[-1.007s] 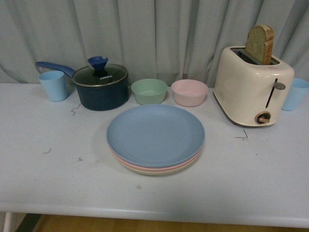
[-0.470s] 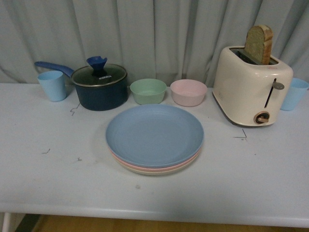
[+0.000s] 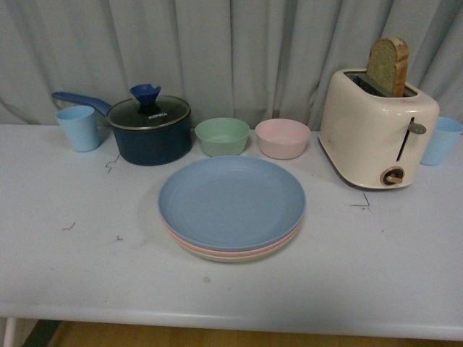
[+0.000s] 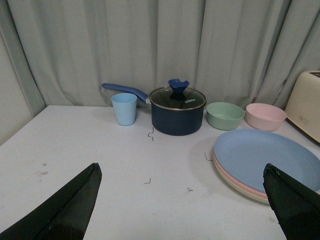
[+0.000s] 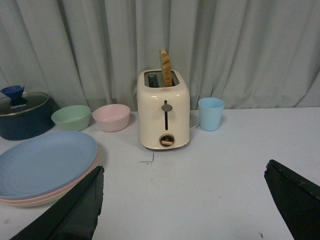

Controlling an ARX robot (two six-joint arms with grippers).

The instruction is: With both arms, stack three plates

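Observation:
Three plates lie in one stack at the middle of the table. The light blue plate [image 3: 231, 201] is on top, the pink plate [image 3: 217, 249] shows as a thin rim beneath it, and the cream plate [image 3: 231, 257] is at the bottom. The same stack shows in the left wrist view, blue plate [image 4: 267, 160] uppermost, and in the right wrist view [image 5: 45, 162]. Neither arm appears in the front view. My left gripper [image 4: 182, 190] is open over bare table beside the stack. My right gripper [image 5: 184, 192] is open over bare table, holding nothing.
Behind the stack stand a mint bowl [image 3: 223, 136], a pink bowl [image 3: 282, 137] and a dark blue lidded saucepan [image 3: 148, 130]. A light blue cup [image 3: 78, 127] is far left. A cream toaster [image 3: 377, 126] with a bread slice and another blue cup [image 3: 441, 139] are at the right. A curtain hangs behind.
The view has shifted by a pixel or two at most; the stack and all other objects stay where they were.

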